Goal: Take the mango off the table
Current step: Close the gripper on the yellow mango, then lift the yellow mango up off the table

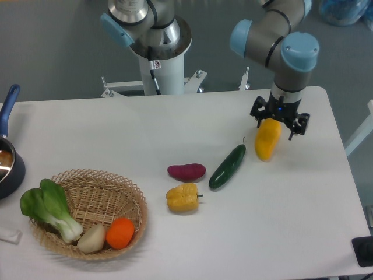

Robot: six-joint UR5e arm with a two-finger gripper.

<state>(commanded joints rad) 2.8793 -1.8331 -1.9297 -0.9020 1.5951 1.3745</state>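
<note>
Mango (267, 142) sits at the right side of the table (175, 125), just beside the upper tip of the cucumber (228, 166), and your gripper (280, 124) is down over its upper end. You can see the fingers flanking the top of the fruit, still open and apart from it, so you do not have a grasp yet.

Reaching is still under way, and closing is not done. Nor has the lift begun: the mango lies on the tabletop. Judge the task as still before the grasp, with closing on the mango and the whole raise away from the table left to do.

Everything else lies apart from your work: the purple sweet potato (186, 171) and yellow bell pepper (182, 198) near the centre, the wicker basket (111, 181) at the left holding bok choy (49, 209), an orange (120, 233) and a pale bulb-shaped vegetable (91, 238), and a blue-handled pot (8, 157) at the left edge.
</note>
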